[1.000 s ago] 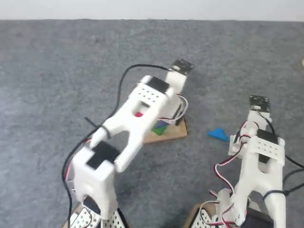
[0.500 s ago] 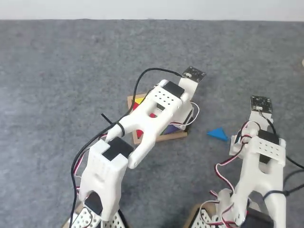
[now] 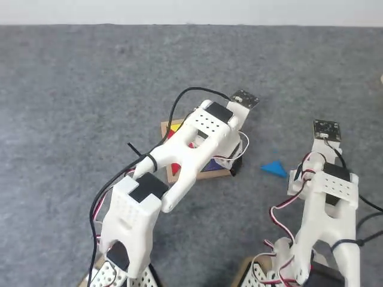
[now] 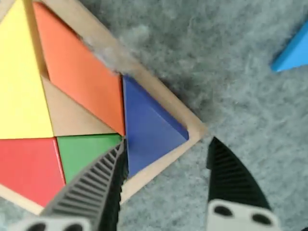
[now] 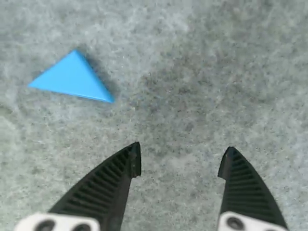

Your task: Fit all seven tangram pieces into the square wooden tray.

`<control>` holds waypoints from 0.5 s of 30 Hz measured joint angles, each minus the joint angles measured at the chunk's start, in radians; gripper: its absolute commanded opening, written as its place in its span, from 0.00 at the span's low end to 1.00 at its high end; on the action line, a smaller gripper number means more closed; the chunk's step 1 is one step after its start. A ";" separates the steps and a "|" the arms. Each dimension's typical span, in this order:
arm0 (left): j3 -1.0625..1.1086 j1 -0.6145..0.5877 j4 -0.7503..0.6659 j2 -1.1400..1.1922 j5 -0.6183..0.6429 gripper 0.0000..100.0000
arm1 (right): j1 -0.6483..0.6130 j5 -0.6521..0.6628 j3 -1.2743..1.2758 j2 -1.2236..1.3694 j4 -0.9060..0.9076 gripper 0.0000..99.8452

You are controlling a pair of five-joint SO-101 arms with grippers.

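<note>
Biggest worry for me is the little light blue triangle piece [image 5: 72, 79]. It's lying flat on the fuzzy grey carpet-like surface [image 3: 72, 89], well outside the square wooden tray [image 4: 159, 166]. The right end effector [image 5: 183, 149] hangs near it but off to one side, fingers spread and empty. A piece that thin and low could easily skate across the nap instead of getting pinched, or tip up on 1 corner.

Second worry is that the left end effector [image 4: 168, 144] is also spread wide and holding nothing, and it's straddling the tray's corner. 1 finger is over the pieces and the other is out over the carpet. If it drops or swings, I'd guess it nudges the tray or pops a piece loose. That arm also sits across the tray, so both arms could clash there.

Pieces look like smooth painted wood with crisp edges:
- yellow triangle [image 4: 21, 82]
- orange slanted piece [image 4: 77, 72]
- dark blue triangle [image 4: 147, 130]
- green squarish piece [image 4: 84, 151]
- red piece [image 4: 26, 163]

Between them is a bare tan triangular gap [image 4: 72, 118], probably the open slot. It's a tight fit, so a badly rotated piece would sit on top of its neighbours.
</note>
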 measured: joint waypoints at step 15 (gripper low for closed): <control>-0.054 0.000 -0.003 -0.026 -0.040 0.27 | -0.002 0.000 0.000 0.000 0.000 0.27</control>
